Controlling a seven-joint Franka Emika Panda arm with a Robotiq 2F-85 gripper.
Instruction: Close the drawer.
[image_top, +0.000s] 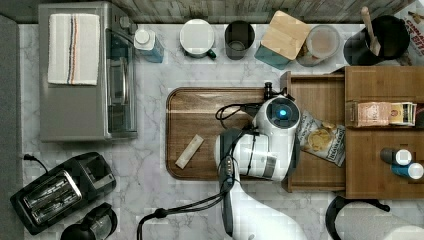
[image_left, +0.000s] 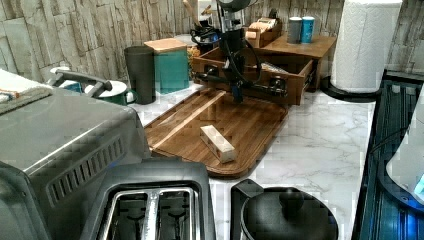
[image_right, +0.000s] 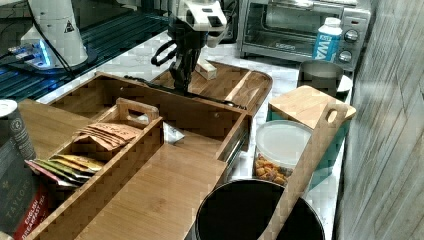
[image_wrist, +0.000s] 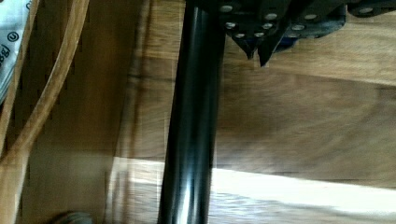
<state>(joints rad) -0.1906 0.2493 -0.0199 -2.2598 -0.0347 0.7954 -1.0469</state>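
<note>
The drawer (image_top: 320, 95) stands pulled out of the wooden cabinet (image_top: 380, 82) toward the top view's left, with a chip bag (image_top: 322, 140) lying in it. A black bar handle (image_wrist: 194, 116) runs along the drawer front (image_left: 250, 82). My gripper (image_wrist: 257, 53) points down just outside that front, over the tray board's edge, with its fingertips together and nothing between them. The handle is beside the fingers, not between them. In the left view the gripper (image_left: 236, 95) hangs right in front of the handle; in the right view the gripper (image_right: 182, 85) is at the drawer's front rim (image_right: 200, 107).
A dark wooden tray board (image_top: 200, 115) with a small pale block (image_top: 189, 151) lies right before the drawer. The cabinet top holds a tea box (image_top: 382, 114) and bottles (image_top: 402, 162). Jars and a teal box (image_top: 280, 42) line the back; a toaster oven (image_top: 85, 75) stands at the top view's left.
</note>
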